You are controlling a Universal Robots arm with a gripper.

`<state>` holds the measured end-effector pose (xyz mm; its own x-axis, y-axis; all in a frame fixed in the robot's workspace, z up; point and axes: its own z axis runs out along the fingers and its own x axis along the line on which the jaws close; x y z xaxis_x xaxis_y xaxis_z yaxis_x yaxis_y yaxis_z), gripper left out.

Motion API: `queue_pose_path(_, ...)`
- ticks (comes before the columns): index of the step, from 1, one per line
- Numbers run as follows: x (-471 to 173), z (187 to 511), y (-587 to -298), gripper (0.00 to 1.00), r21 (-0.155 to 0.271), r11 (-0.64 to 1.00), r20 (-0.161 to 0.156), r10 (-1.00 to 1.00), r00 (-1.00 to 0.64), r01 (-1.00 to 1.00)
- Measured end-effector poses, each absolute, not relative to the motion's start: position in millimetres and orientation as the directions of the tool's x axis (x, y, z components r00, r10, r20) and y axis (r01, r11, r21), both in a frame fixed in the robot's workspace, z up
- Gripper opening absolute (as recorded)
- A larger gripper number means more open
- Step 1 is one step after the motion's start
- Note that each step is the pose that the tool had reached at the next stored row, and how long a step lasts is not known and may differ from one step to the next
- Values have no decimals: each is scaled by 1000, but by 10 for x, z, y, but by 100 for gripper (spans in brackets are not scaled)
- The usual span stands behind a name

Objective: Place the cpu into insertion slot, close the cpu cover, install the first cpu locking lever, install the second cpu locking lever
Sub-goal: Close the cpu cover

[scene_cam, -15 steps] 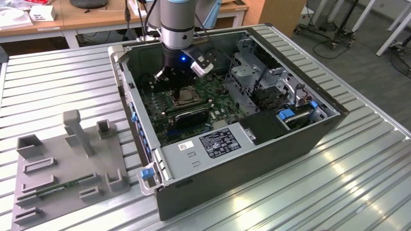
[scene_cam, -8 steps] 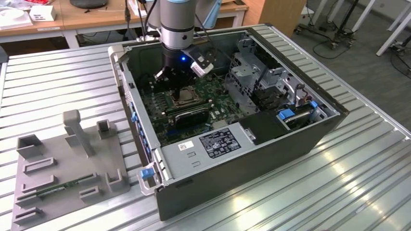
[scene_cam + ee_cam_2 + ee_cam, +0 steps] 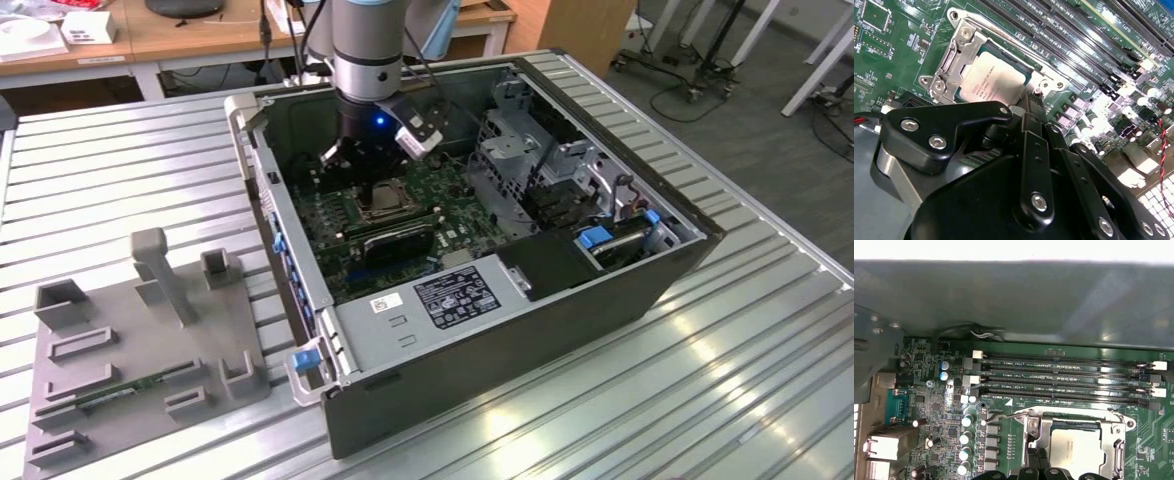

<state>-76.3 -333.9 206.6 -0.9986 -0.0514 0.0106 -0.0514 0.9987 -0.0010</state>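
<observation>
The small, thin, silvery-grey square cpu [image 3: 996, 80] lies flat in the metal-rimmed insertion slot [image 3: 1009, 54], framed by the thin silvery windowed cpu cover [image 3: 956, 57]. The black end effector [image 3: 1033, 102] hovers at the slot's edge, fingers drawn together. The chip looks light, rigid and fragile, so I judge it should be gripped only by its edges.

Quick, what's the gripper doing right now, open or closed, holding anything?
Gripper: shut, its tips at the edge of the cpu cover; whether anything is pinched between them cannot be told.
</observation>
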Motion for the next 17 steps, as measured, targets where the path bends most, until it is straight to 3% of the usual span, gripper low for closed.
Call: queue_pose_path(17,-763,2033,-3330,11,-1,999,11,-51,-999,-51)
